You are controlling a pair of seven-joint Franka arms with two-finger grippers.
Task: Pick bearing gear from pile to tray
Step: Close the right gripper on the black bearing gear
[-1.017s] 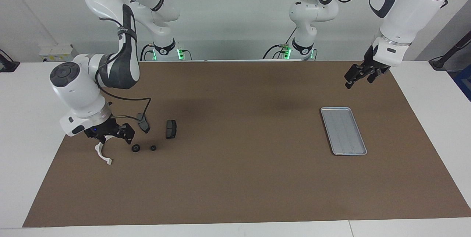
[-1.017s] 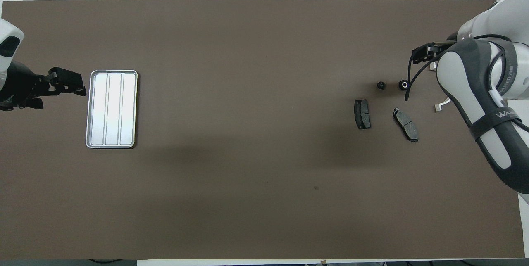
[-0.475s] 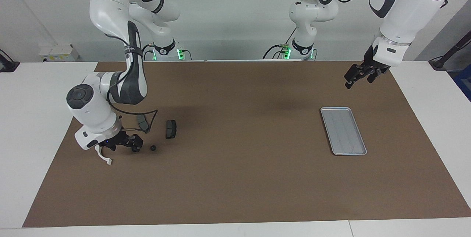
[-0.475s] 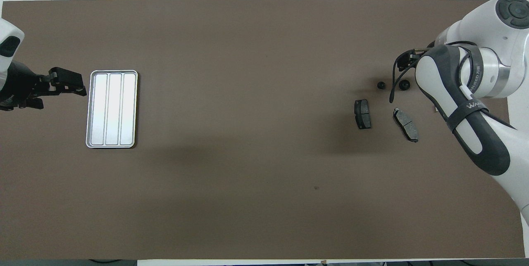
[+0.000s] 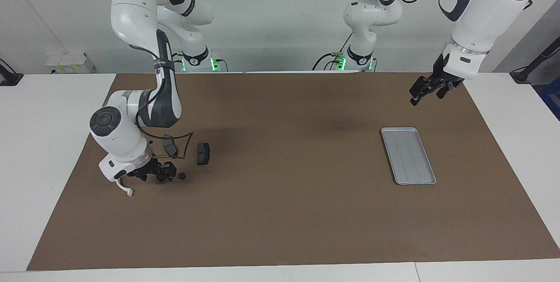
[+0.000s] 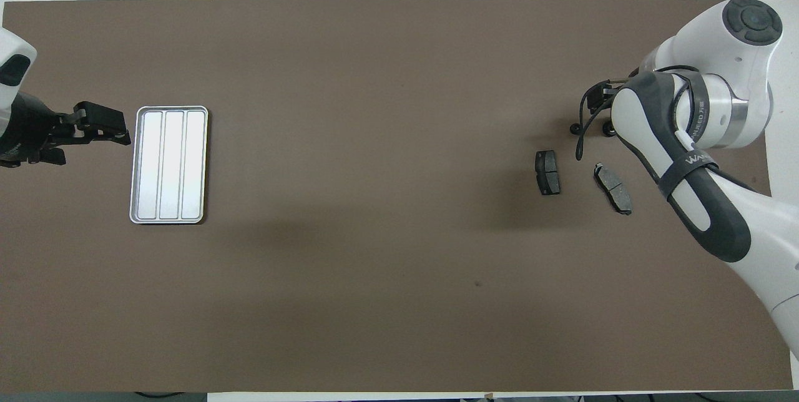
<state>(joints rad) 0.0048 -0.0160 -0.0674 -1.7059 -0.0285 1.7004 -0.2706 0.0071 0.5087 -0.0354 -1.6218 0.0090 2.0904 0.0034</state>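
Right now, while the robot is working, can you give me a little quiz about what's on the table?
1. True or false: the tray already has a part in it.
2. Which arm reaches down into the pile? A: left. B: right.
3. How many dark brake pads can you count?

Key: 1 false, it is empty. 2 B, the right arm. 3 two.
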